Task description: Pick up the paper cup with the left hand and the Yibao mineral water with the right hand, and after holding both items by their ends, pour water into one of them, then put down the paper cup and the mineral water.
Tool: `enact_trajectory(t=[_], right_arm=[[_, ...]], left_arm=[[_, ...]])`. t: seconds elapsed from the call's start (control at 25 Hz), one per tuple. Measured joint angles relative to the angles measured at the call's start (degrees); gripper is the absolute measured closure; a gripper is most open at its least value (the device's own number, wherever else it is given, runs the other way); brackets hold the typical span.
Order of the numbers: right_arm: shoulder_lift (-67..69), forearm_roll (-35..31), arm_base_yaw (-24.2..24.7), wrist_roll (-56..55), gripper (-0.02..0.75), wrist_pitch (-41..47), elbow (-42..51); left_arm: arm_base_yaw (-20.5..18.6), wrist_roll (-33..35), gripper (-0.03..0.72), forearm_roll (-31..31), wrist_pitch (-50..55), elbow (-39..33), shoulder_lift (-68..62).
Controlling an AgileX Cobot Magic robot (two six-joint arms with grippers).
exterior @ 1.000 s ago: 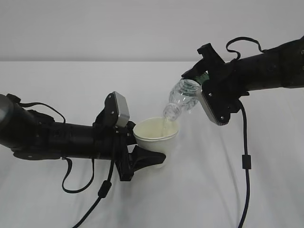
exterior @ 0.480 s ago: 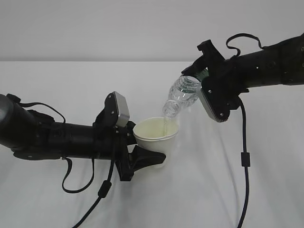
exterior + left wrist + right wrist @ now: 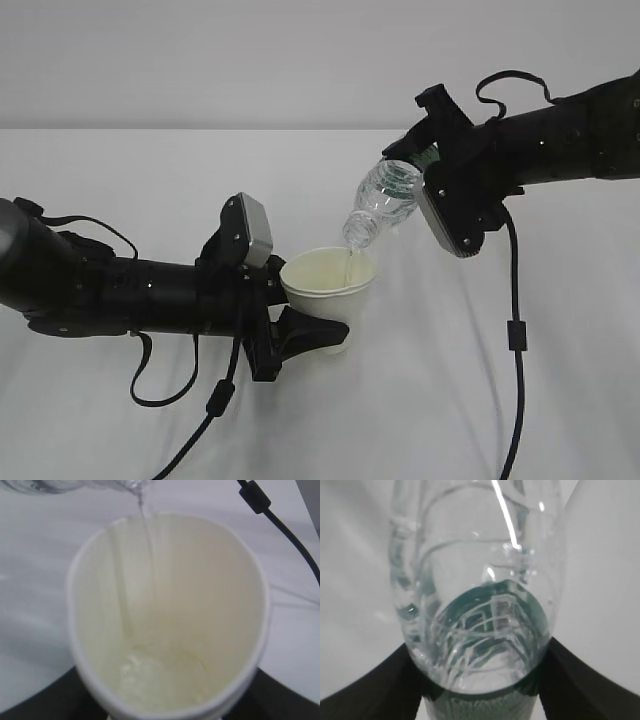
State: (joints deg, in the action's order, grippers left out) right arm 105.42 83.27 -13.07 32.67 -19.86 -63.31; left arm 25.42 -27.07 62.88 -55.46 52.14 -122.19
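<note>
1. The paper cup (image 3: pixel 328 287) stands upright with its mouth up, just above the white tabletop (image 3: pixel 420 400), near the middle of the exterior view.
2. The left hand (image 3: pixel 300 325) reaches in from the left, its 2 fingers (image 3: pixel 310 332) pinching the cup low on its wall.
3. The water bottle (image 3: pixel 383 203) hangs above and right of the cup, its long axis slanting down to the left, open neck lowest, just over the rim.
4. A thin stream falls from the neck into the cup, where water pools (image 3: pixel 160 672).
5. The right hand (image 3: pixel 425 175) clamps the bottle by its base end, at the green label (image 3: pixel 490 625).
</note>
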Motion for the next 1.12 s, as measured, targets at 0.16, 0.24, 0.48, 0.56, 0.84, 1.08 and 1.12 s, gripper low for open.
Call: enact_trajectory(t=[0.16, 0.24, 0.48, 0.56, 0.84, 1.08, 1.12], right_arm=[[0.0, 0.0, 0.0, 0.0, 0.248, 0.0, 0.0], [0.0, 0.0, 0.0, 0.0, 0.248, 0.0, 0.0], [0.0, 0.5, 0.0, 0.0, 0.248, 0.0, 0.0], [0.0, 0.6, 0.0, 0.0, 0.248, 0.0, 0.0], [0.0, 0.8, 0.0, 0.0, 0.248, 0.0, 0.0], [0.0, 0.8, 0.0, 0.0, 0.248, 0.0, 0.0], [0.0, 0.8, 0.0, -0.1, 0.248, 0.0, 0.0]], left_arm=[[0.0, 0.0, 0.279, 0.0, 0.0, 0.0, 0.0], [0.0, 0.0, 0.279, 0.0, 0.0, 0.0, 0.0], [0.0, 0.0, 0.279, 0.0, 0.0, 0.0, 0.0], [0.0, 0.0, 0.279, 0.0, 0.0, 0.0, 0.0], [0.0, 0.0, 0.279, 0.0, 0.0, 0.0, 0.0], [0.0, 0.0, 0.280, 0.0, 0.0, 0.0, 0.0], [0.0, 0.0, 0.280, 0.0, 0.0, 0.0, 0.0]])
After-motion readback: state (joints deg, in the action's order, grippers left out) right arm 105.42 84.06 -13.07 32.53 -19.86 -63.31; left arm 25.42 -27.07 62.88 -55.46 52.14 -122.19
